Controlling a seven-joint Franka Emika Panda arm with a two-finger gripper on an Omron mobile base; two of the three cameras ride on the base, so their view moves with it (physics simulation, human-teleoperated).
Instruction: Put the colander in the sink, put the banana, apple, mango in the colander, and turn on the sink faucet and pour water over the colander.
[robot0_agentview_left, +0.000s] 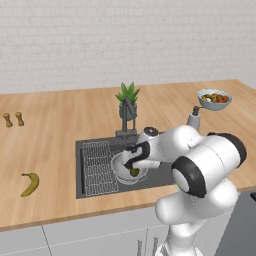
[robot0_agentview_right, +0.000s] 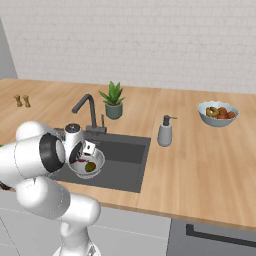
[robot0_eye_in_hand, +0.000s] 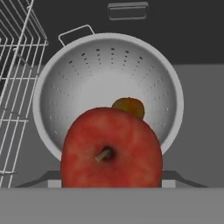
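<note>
I see a red apple (robot0_eye_in_hand: 111, 148) with paler streaks, a silver-grey colander (robot0_eye_in_hand: 107, 65) dotted with perforations, a green-orange mango (robot0_eye_in_hand: 130, 106) — all over a dark grey sink (robot0_agentview_left: 92, 145). Yellow banana (robot0_agentview_left: 30, 184) with dark tips — on pale wood.

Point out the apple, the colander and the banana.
apple (robot0_eye_in_hand: 111, 148): hand view, red skin beside the stem.
colander (robot0_eye_in_hand: 87, 74): hand view, perforated inner wall.
banana (robot0_agentview_left: 30, 184): left base view, middle of the yellow curve, on the counter.

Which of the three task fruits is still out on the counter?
The banana, lying left of the sink. The mango is in the colander; the apple is in the gripper.
</note>
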